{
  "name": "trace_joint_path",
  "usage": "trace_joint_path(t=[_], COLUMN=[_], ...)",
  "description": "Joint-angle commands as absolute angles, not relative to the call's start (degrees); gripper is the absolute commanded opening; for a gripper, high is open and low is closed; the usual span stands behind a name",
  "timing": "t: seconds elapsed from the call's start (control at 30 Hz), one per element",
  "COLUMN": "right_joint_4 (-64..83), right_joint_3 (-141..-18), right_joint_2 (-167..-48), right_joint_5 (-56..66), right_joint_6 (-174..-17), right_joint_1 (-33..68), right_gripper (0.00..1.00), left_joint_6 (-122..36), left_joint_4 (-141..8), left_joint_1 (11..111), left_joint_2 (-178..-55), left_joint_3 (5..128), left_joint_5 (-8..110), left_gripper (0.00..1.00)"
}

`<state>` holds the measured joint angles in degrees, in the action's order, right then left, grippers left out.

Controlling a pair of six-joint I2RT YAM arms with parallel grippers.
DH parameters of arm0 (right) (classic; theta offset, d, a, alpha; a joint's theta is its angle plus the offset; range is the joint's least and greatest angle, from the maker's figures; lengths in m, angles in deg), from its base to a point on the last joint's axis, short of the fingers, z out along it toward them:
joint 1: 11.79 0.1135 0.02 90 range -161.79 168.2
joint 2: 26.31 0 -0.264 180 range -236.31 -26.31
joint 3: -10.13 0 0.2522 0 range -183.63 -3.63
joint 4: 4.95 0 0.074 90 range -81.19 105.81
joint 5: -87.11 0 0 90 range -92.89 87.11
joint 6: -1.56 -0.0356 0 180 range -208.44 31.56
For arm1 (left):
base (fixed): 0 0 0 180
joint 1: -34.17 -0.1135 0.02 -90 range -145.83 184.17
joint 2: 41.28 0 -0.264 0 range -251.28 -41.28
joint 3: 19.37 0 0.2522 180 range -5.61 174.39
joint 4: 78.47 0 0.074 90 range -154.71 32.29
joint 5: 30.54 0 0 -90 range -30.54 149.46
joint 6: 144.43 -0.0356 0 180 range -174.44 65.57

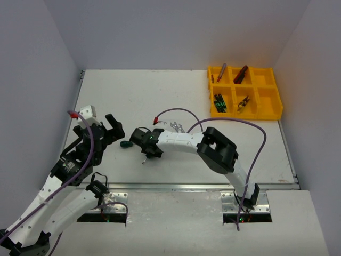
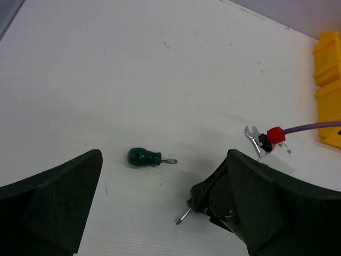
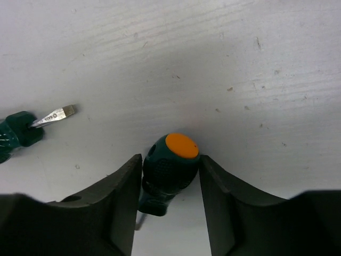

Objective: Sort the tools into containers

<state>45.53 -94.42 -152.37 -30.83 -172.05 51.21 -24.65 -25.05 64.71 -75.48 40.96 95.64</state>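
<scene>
Since the right hand [image 1: 151,152] has a finger [image 3: 122,202] pressed against each side of the orange-capped screwdriver [image 3: 180,152], which lies on the worktop [image 1: 160,96] close to the arms, the step in hand looks to be picking this tool up. To do it well, I judge, the grip should be firm on the fat handle before any lift. The lift should go straight up, because the shaft runs back under the wrist and could swing.

Just to the left lies a stubby green screwdriver [image 2: 144,157], apart from the gripped one and best left unnudged. The left hand [image 1: 115,128] hangs wide open near it, holding nothing.

Farther out, silver wrenches [image 1: 177,127] lie just behind the right arm. Farthest, the yellow tray [image 1: 242,115] sits in the right rear corner, close to the worktop's edge and the side wall. Four of its compartments hold tools; the two rightmost show none. The stretch between is bare, so a high diagonal carry has room.
</scene>
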Motion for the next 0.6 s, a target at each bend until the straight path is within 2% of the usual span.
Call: trace_joint_path(t=[0.0,0.1,0.13,0.17,0.23,0.33,0.57], right_joint_4=[45.36,44.97,44.80,44.35,40.52,30.51,35.13], right_joint_3=[-90.93,-90.02,-89.52,-88.93,-85.83,-78.79,-80.41], right_joint_2=[-151.72,-150.59,-150.09,-149.49,-145.99,-137.52,-122.48], right_joint_5=[-31.28,-31.03,-30.58,-30.07,-27.53,-21.56,-19.41], right_joint_6=[-175.58,-174.66,-174.16,-173.56,-168.64,-152.71,-123.46], right_joint_1=[50.70,50.12,49.73,49.64,46.67,38.96,14.80], right_gripper=[0.37,0.15,0.03,0.00,0.00,0.00,0.00], left_joint_6=[-25.74,-25.87,-25.87,-25.87,-25.94,-26.04,-26.57], left_joint_4=[-27.99,-27.95,-27.89,-27.88,-27.88,-27.97,-28.46], left_joint_1=[64.14,64.14,64.14,64.14,64.14,64.22,64.22], left_joint_2=[-74.59,-74.89,-75.00,-75.03,-75.05,-75.03,-74.11], left_joint_3=[41.61,41.61,41.67,41.61,41.66,41.51,41.50], left_joint_5=[95.10,94.86,94.81,94.80,94.73,94.30,93.33], left_gripper=[1.00,1.00,1.00,1.00,1.00,1.00,1.00])
